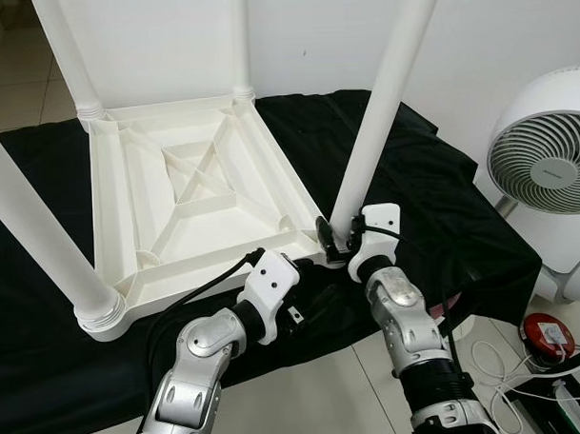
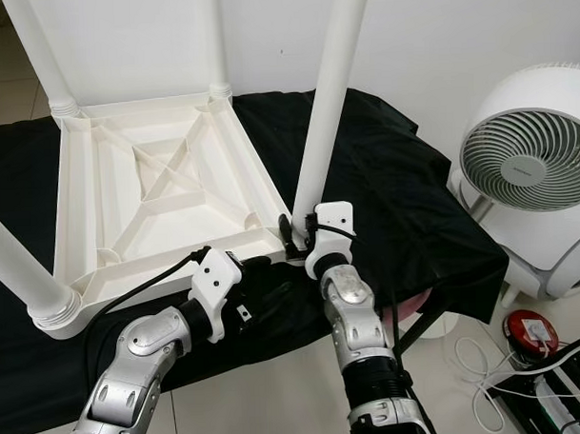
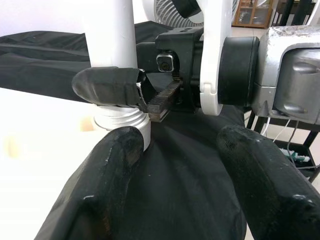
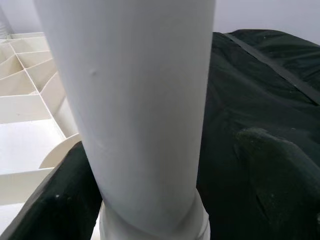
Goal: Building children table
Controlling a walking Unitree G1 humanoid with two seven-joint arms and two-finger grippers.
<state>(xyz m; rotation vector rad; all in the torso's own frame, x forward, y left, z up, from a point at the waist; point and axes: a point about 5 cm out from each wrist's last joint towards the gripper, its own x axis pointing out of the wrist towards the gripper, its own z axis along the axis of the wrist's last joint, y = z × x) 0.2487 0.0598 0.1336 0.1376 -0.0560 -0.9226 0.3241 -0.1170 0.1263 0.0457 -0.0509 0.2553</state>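
Here the white table [image 1: 189, 192] lies upside down on a black cloth [image 1: 412, 175], legs up, with a white fan [image 1: 545, 160] standing off to the right. The right gripper [image 1: 331, 242] is open around the near-right leg [image 1: 386, 99] at its base, while the left gripper [image 1: 306, 264], fingers spread, sits just beside it at the table's near edge.

white fan [image 1: 544, 165] by wall, rt side | red device [image 1: 547, 334] + white cables [image 1: 496, 372] on floor | black cloth [image 1: 413, 184]
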